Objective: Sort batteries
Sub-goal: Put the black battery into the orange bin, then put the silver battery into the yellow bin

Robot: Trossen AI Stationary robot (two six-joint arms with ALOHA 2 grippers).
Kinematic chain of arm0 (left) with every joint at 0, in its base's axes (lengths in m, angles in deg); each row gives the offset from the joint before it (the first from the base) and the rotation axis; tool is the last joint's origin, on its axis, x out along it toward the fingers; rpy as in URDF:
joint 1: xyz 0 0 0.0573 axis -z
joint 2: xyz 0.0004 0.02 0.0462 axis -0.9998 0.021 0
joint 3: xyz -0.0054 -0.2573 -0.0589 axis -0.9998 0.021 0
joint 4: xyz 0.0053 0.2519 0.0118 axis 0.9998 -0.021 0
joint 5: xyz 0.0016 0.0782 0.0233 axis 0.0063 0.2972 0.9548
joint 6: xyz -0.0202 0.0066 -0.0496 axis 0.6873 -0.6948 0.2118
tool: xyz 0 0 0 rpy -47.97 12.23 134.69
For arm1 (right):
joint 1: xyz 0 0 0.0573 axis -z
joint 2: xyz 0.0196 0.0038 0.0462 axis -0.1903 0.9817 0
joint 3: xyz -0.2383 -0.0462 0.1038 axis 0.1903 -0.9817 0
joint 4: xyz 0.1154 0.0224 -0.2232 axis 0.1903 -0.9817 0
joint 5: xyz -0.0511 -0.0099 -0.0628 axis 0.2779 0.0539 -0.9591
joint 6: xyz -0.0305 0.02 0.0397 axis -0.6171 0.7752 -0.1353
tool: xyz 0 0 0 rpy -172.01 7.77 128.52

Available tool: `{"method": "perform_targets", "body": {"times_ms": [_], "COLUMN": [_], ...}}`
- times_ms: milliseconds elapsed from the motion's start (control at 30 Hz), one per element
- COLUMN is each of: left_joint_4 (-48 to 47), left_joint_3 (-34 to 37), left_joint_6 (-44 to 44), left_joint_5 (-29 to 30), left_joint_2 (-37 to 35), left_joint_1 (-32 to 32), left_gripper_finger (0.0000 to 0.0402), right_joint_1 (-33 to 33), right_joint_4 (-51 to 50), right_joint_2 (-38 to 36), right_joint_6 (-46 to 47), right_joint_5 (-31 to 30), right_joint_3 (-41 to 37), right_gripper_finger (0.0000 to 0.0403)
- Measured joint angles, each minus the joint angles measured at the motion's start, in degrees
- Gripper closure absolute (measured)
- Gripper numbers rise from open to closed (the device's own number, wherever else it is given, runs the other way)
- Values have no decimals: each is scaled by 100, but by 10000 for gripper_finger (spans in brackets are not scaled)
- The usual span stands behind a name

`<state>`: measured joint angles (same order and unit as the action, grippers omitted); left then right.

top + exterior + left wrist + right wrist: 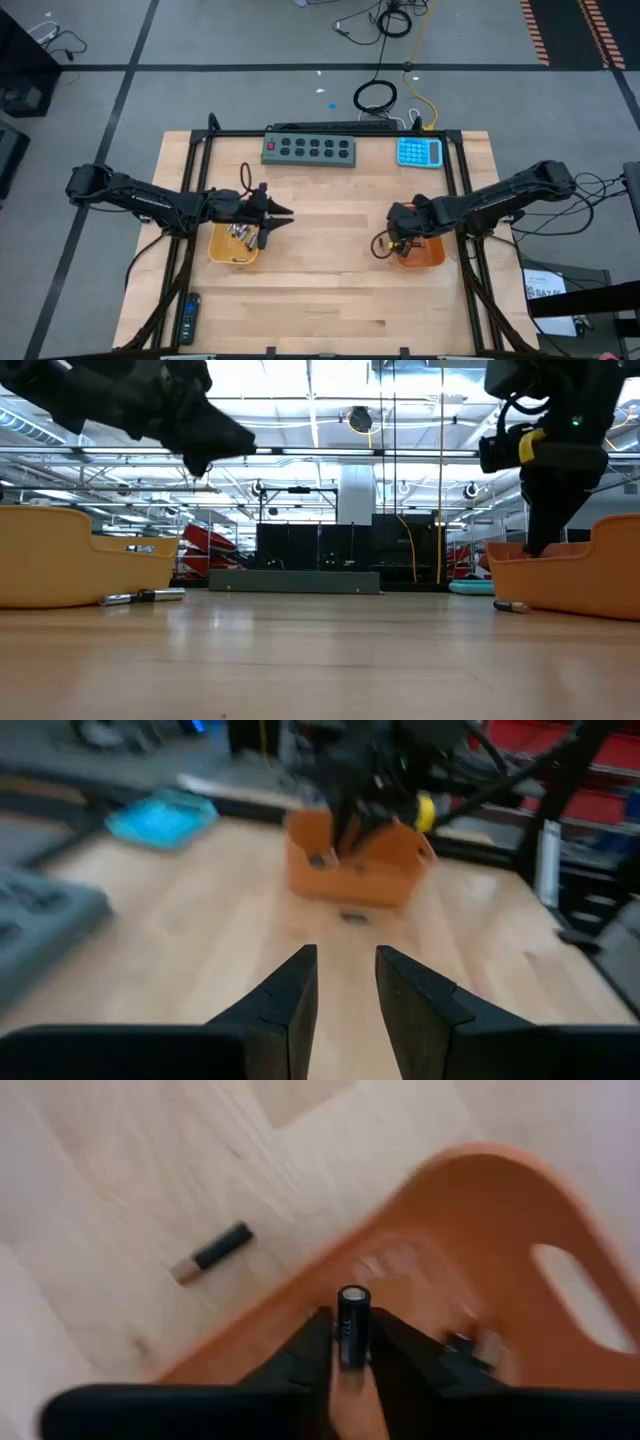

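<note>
Right end effector (345, 1342) grips a dark battery (352, 1325) upright between its fingers, directly above the orange tray (500, 1210).

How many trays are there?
2: a yellow tray under the left gripper, and an orange tray under the right gripper.

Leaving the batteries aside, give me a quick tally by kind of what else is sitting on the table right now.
Trays: 2 (yellow tray, orange tray)
Grey power strip: 1
Blue calculator: 1
Black remote: 1
Total: 5
</note>
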<state>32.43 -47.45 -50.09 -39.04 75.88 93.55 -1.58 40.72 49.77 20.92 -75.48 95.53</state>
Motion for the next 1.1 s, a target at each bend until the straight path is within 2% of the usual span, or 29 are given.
{"method": "perform_targets", "body": {"times_ms": [100,200,267,333,433,533,633,800,933,1000,1100], "left_joint_4": [69,89,26,-307,-1721,-3160,-4305,-6182,-7549,-7976,-8141], "left_joint_3": [-106,-246,-305,-432,-987,-1664,-2409,-3278,-3866,-4103,-4325], "left_joint_6": [-332,-339,-257,-120,358,605,762,1194,1136,999,771], "left_joint_5": [408,895,1322,1425,1271,1241,901,289,13,-252,-576], "left_joint_2": [2,2,2,2,131,573,1157,2199,3062,3473,3945], "left_joint_1": [67,62,6,-113,-383,-515,-516,-512,-512,-496,-445], "left_gripper_finger": [288,288,288,288,288,288,288,288,288,288,288], "right_joint_1": [2,0,-11,-95,-227,-294,-328,-327,-250,-206,-199], "right_joint_4": [414,413,445,598,1155,1902,2630,3433,3677,3710,3728], "right_joint_2": [-220,-290,-357,-412,-440,-385,-341,-339,-339,-339,-337], "right_joint_6": [-86,-204,-264,-460,-972,-1594,-2191,-3006,-3246,-3251,-3235], "right_joint_5": [105,9,-217,-555,-1085,-1831,-2454,-2498,-2493,-2493,-2494], "right_joint_3": [-248,-250,-164,-125,-124,-123,-123,-118,-118,-118,-118], "right_gripper_finger": [292,258,247,245,252,263,271,279,282,282,282]}}
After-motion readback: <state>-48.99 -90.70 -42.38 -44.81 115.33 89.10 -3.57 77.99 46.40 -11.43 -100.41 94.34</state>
